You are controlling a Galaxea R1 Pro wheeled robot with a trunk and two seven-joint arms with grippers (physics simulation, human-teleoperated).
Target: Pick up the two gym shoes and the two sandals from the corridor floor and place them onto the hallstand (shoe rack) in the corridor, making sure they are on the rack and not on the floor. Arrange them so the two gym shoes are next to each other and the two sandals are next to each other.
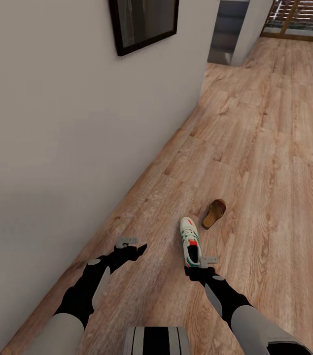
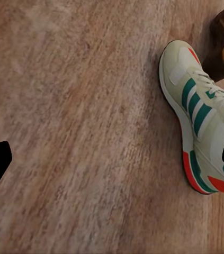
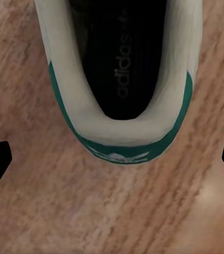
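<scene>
Sneaker (image 1: 190, 239) (1 sandal (image 1: 214, 213) beside) on floor (image 1: 274, 148); right tool (image 1: 199, 268) released above heel; left tool (image 1: 135, 248) released.

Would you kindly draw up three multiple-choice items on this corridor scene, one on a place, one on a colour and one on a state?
1. Where does the sandal lie?
A. on the floor beyond the gym shoe's toe
B. inside the gym shoe
C. against the wall

2. What colour are the gym shoe's side stripes?
A. blue
B. green
C. black

3. How is the right gripper set?
A. shut on the shoe
B. shut on the sandal
C. open, over the shoe's heel

Answers: 1 A, the head view shows it on the floor past the toe. 2 B, the left wrist view shows green stripes. 3 C, the right wrist view shows both fingertips spread wide, clear of the heel.
</scene>
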